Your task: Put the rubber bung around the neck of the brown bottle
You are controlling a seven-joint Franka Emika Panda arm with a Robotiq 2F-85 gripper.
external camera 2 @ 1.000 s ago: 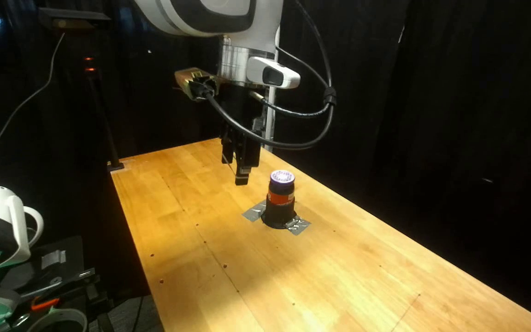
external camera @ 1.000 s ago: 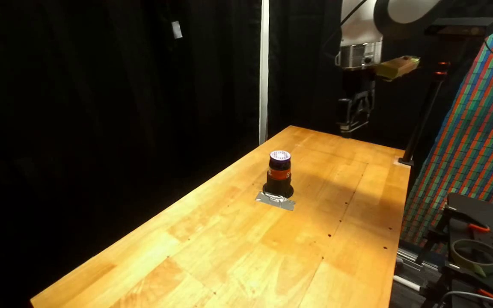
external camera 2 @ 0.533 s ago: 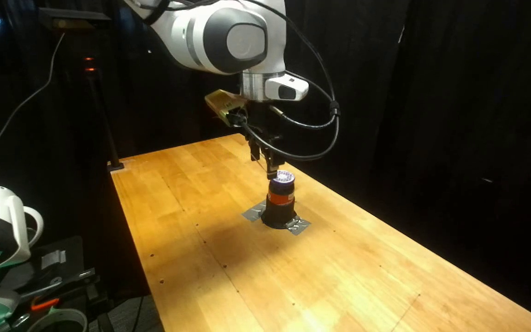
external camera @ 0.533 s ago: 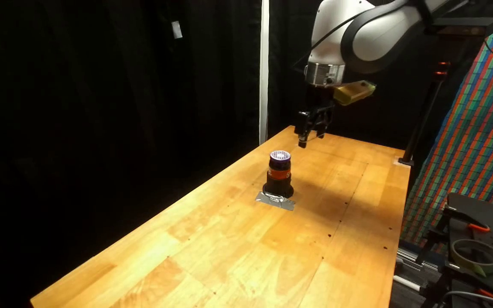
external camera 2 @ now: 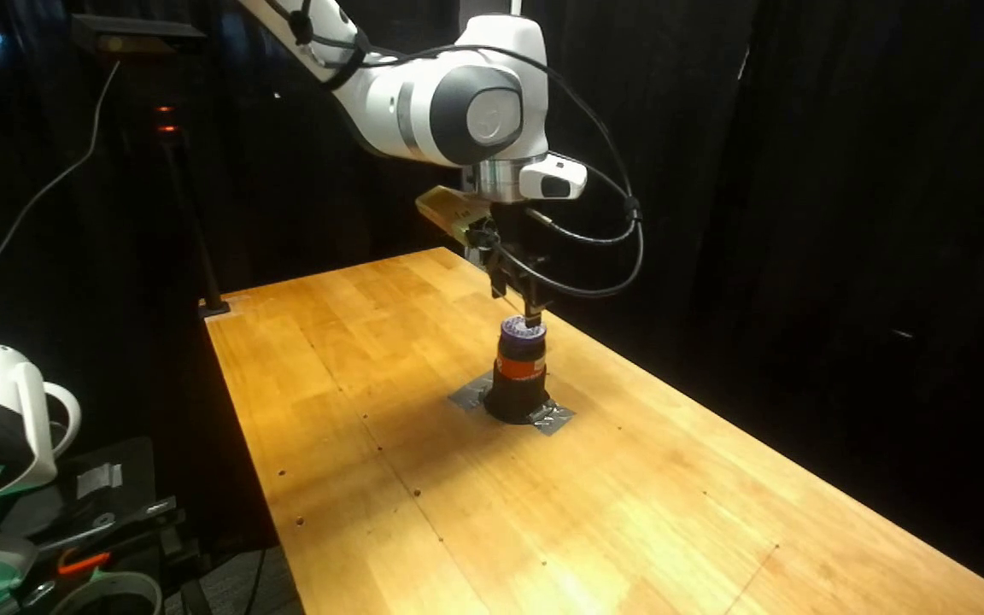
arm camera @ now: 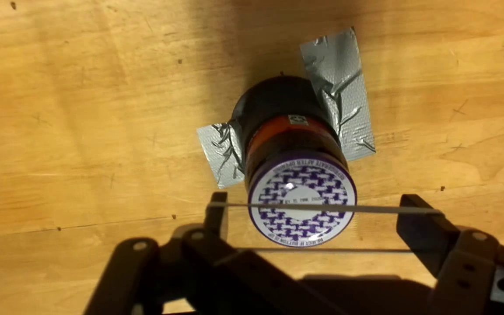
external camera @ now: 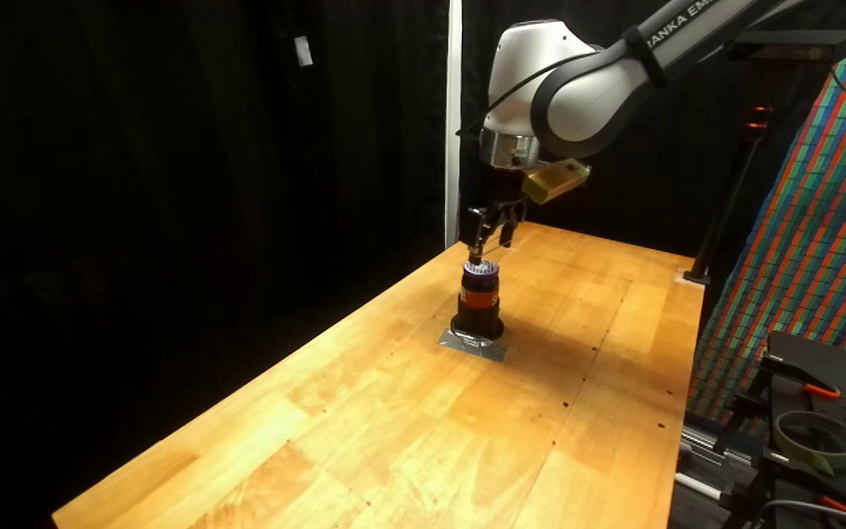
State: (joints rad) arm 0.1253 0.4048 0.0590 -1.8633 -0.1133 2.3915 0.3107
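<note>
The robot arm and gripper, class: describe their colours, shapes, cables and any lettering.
The robot arm is white and rounded with dark trim; its lettering partly reads "ANKA EM". Below a silver collar, the gripper is black, with two jointed fingers. A yellowish box juts out, and black cables loop alongside.

In an exterior view, the Robotiq gripper [external camera: 491, 253] hangs, fingers [external camera: 475, 253] apart, over the brown bottle's [external camera: 479, 300] lid [external camera: 485, 272], contact unclear; the bottle stands upright, nearer the wooden tabletop's [external camera: 393, 411] left edge than its right.
</note>
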